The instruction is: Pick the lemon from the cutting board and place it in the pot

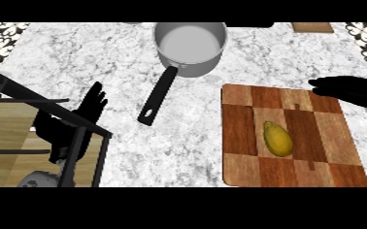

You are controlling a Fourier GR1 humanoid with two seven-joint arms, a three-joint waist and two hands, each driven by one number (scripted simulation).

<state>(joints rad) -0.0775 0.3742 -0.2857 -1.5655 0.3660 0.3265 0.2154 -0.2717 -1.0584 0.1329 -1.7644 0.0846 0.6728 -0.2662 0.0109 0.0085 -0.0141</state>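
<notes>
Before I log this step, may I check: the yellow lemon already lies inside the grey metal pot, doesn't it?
Not quite: the head view shows the yellow lemon lying on the brown wooden cutting board, while the grey metal pot holds nothing.

Lemons: one is counted
Cutting boards: one is counted
Pots: one is counted
Hands: two are counted, left, right

Lemon lies alone mid cutting board, open all round; bare worktop between board and pot; pot's black handle slants away from that lane
</notes>
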